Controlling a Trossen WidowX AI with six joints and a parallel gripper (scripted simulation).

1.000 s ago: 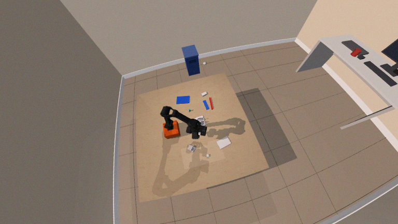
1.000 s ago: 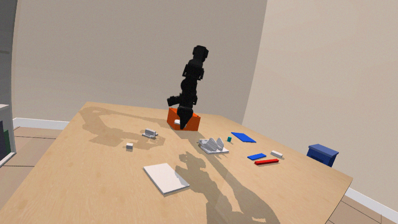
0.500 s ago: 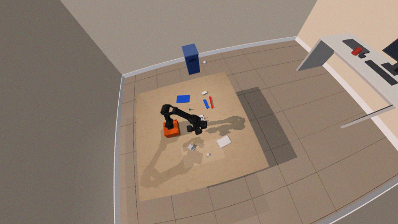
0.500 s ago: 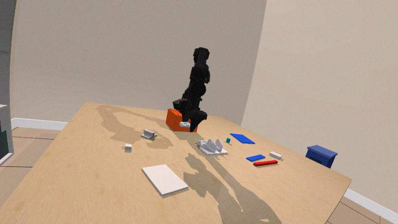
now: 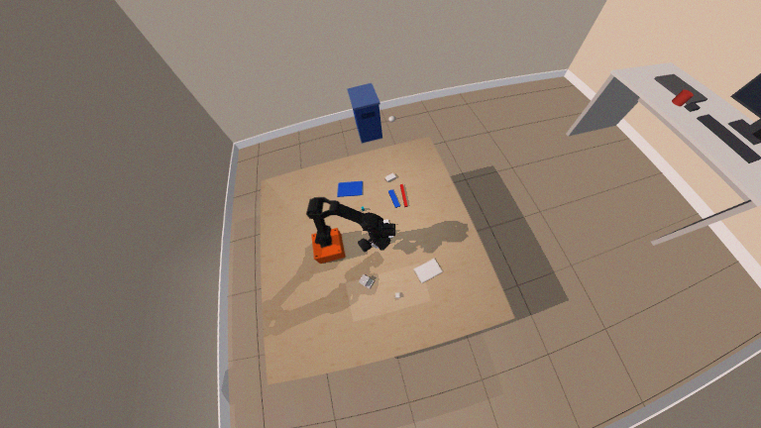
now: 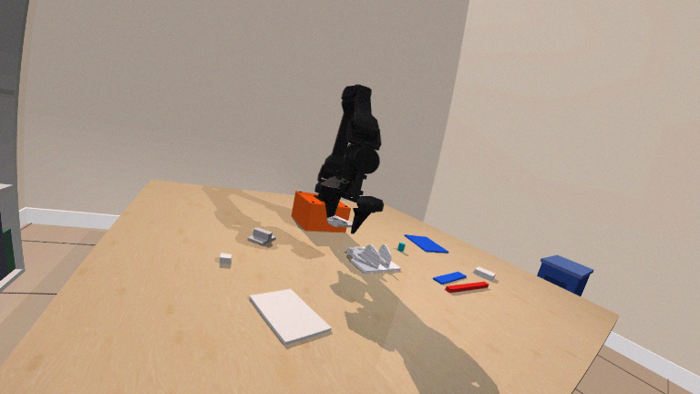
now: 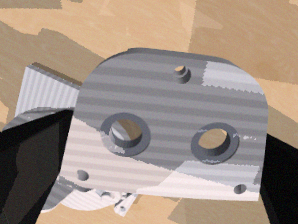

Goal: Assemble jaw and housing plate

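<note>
Between my two fingers point(image 5: 365, 245) point(image 6: 362, 215) I count one housing plate point(image 6: 336, 222) point(image 7: 170, 100), with two large collared holes and three small ones. On my one counter point(image 5: 297, 340) point(image 6: 147, 313) point(image 7: 240, 20) I count two blue flat pieces point(image 5: 350, 188) point(image 6: 427, 243), one red bar point(image 5: 404, 195) point(image 6: 467, 286), one teal cylinder point(image 5: 363, 208) point(image 6: 401, 246), two small white blocks point(image 5: 390, 176) point(image 6: 225, 259), one white slab point(image 5: 427, 269) point(image 6: 289, 316), one grey stepped block point(image 5: 367, 280) point(image 6: 262, 235), and one base point(image 6: 386, 268) with two upright pieces point(image 6: 370, 255).
</note>
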